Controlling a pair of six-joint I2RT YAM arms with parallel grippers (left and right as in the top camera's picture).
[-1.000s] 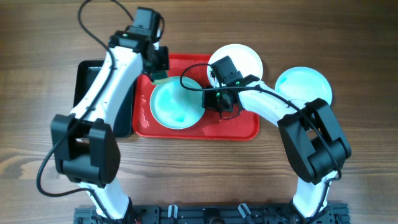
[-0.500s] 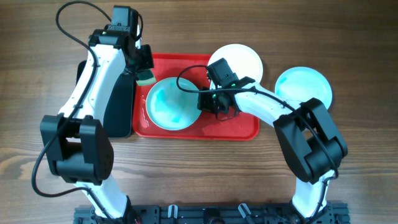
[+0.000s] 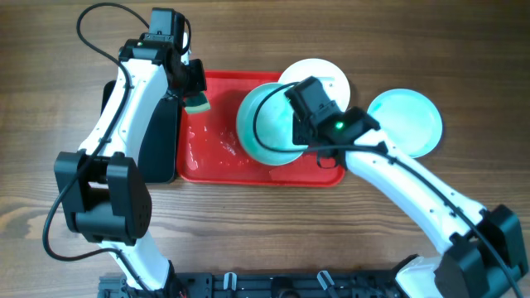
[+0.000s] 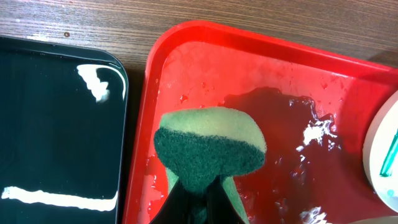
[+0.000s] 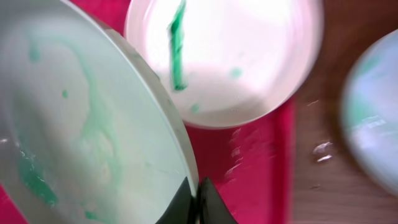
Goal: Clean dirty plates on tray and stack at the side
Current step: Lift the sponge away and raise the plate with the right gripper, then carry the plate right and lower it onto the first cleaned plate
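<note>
The wooden surface (image 3: 248, 240) carries the red tray (image 3: 215, 161) at centre, wet and bare on its left half, with a black tray (image 4: 56, 124) just beside its left rim. One turquoise plate, the held plate (image 3: 269, 149), hangs over the tray's right half. It looks raised and tilted, and faint teal smears show on its face. The side plate (image 3: 406, 124), also turquoise, lies on the surface right of the tray. The white plate (image 5: 236, 56) lies over the tray's far right corner and bears a green streak. The sponge (image 4: 208, 149) hovers over the tray's far-left corner.

The right gripper (image 5: 194, 202) is clamped on the held plate's rim, and the left gripper (image 4: 199, 202) is clamped on the sponge.

The step in hand seems to be carrying the held plate to the side plate. The pinch sits at the very rim, so the plate should travel slowly and be levelled before release, centred on the side plate so the stack sits true. The leftover smears may deserve another wipe first.

The way rightward crosses the tray's right rim and passes near the white plate, so the held plate's low edge must clear both. Open surface lies on the near side of the side plate, and the left arm is well apart
</note>
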